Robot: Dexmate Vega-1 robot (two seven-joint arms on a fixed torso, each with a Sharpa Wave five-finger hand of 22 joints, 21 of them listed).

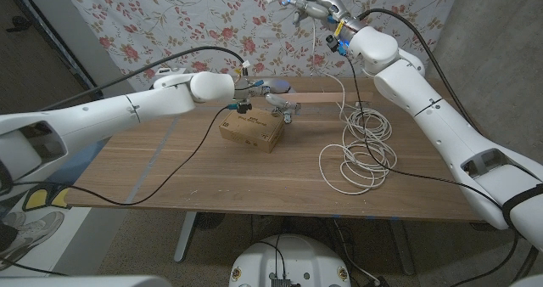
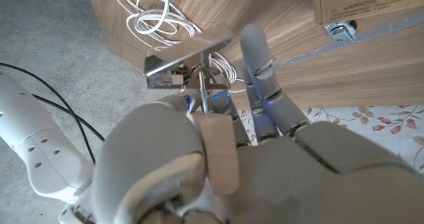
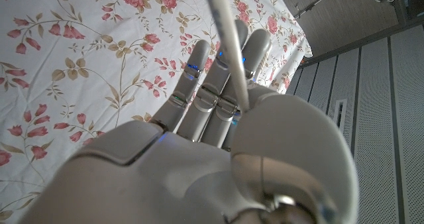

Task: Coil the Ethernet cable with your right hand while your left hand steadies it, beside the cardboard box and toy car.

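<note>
On the table, white Ethernet cable [image 1: 360, 155] loosely looped.

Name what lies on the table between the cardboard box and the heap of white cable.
In the head view, bare wood separates the cardboard box from the white cable.

The box [image 2: 368, 4] bears the printed word "WARNING" on its side, seen in the left wrist view; the smaller print beside it is unreadable.
</note>
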